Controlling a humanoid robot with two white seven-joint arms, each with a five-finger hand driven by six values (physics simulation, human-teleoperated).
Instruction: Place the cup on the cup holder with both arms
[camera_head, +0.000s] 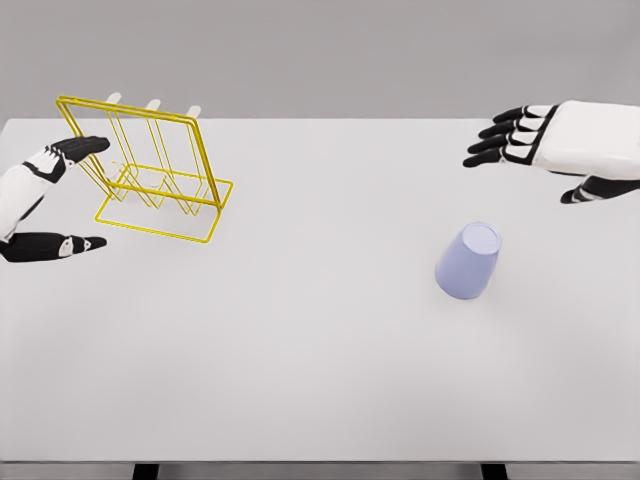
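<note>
White table fills my view. On its far left stands the yellow wire cup holder, tilted. My left hand flanks it, fingers spread, grasping nothing. My right hand hovers far right, fingers extended, empty. Below it, apart, the lavender cup rests upside down on the table.
</note>
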